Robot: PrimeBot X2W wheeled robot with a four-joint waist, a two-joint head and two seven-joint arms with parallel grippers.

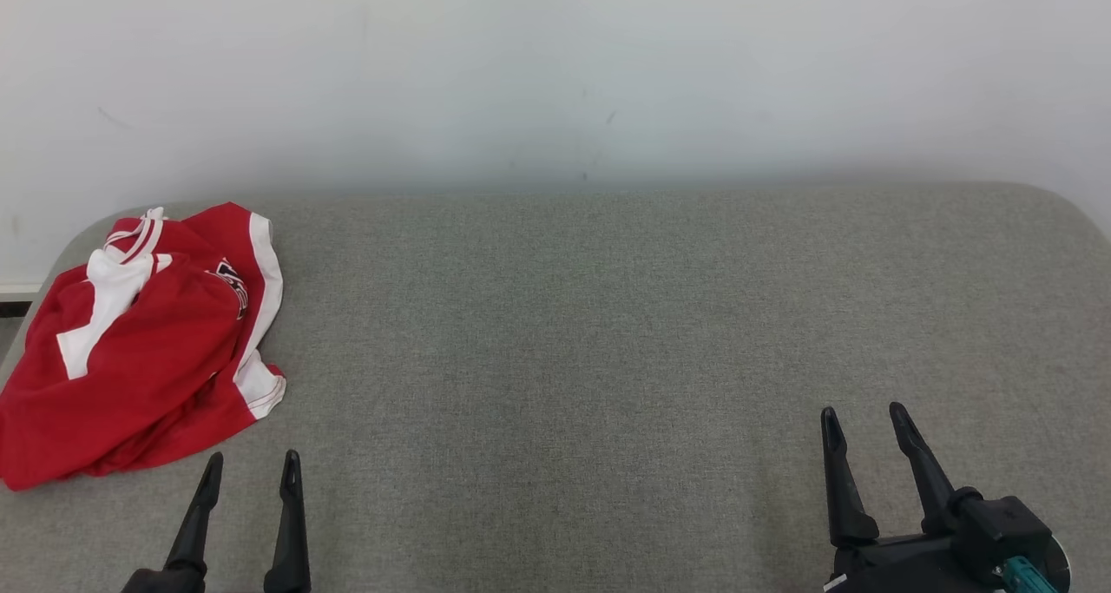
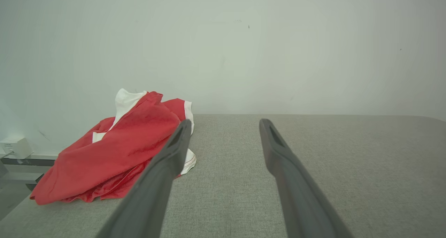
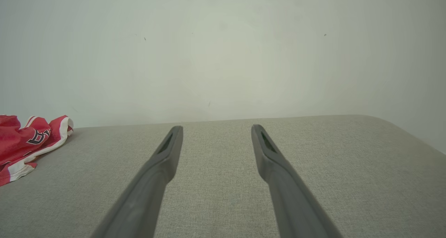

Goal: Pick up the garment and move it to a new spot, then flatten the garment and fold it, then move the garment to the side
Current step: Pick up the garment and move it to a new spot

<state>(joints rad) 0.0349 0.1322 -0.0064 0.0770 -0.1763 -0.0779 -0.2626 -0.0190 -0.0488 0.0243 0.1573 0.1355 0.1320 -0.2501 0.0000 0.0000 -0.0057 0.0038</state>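
The garment [image 1: 147, 341] is a red jersey with white trim and dark lettering, crumpled in a heap at the left end of the grey fabric table [image 1: 608, 332]. In the left wrist view the garment [image 2: 115, 154] bulges up just left of my fingers; in the right wrist view its edge [image 3: 24, 144] lies at the far left. My left gripper [image 1: 252, 461] stands open and empty near the front edge, just in front of the heap and apart from it. My right gripper [image 1: 865, 415] is open and empty at the front right, far from the cloth.
A pale wall [image 1: 555, 72] rises right behind the table's far edge. The table's corners are rounded, and its left edge runs close by the heap. A small white box [image 2: 15, 146] sits on a ledge beyond the left edge.
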